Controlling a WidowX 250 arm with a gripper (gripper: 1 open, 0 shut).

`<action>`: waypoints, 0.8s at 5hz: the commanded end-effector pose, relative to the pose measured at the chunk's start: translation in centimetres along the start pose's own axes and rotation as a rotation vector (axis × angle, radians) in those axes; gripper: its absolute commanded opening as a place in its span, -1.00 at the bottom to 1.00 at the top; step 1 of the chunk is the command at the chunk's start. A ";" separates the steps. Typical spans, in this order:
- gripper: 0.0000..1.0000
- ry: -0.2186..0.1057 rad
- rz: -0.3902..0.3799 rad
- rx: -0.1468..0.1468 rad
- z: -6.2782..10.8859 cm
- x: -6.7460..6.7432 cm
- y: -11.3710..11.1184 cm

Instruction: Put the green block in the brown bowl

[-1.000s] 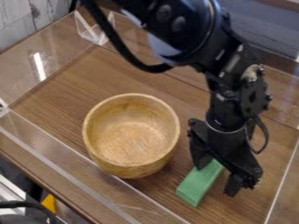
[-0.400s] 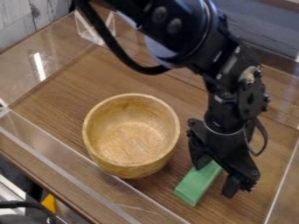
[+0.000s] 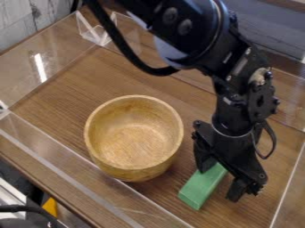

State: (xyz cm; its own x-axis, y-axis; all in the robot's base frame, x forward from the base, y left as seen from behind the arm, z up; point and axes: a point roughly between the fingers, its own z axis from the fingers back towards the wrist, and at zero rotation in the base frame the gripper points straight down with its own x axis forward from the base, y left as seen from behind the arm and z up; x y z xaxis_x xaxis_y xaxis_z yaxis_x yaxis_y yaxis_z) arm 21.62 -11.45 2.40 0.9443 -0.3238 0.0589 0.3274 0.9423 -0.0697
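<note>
Beside the brown bowl, on its right in the view, the green block lies on the table, its far end partly hidden by the gripper. Over the last second your arm has shifted only slightly, while block and bowl have stayed where they were. You've gained little on the task itself: the block is still outside the bowl, and the grasp looks like the step in hand. Your fingers stand wide open, low around the block's far end, with nothing gripped; whether either one touches it, you can't tell from this angle.

Watch the bowl's near side first, since the block sits close to it and a sideways nudge could push the two together. Below the block in the view, the table's edge is fairly near, so avoid shoving it that way. Once you have a grip, you'd do best to lift straight up past the rim, then go left; the way over the bowl looks open.
</note>
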 end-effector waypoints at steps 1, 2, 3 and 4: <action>1.00 0.081 0.014 0.001 -2.2 -1.9 -1.1; -1.00 0.086 0.006 -0.001 -2.7 -2.3 -2.2; -1.00 0.084 0.040 -0.006 -2.2 -2.6 -1.8; -1.00 0.076 0.073 -0.017 -1.0 -2.9 -1.4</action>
State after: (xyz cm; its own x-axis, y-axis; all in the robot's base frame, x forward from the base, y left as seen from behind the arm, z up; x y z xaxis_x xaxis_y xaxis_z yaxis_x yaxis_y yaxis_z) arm 20.33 -12.39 2.41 0.9590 -0.2792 0.0484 0.2826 0.9548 -0.0921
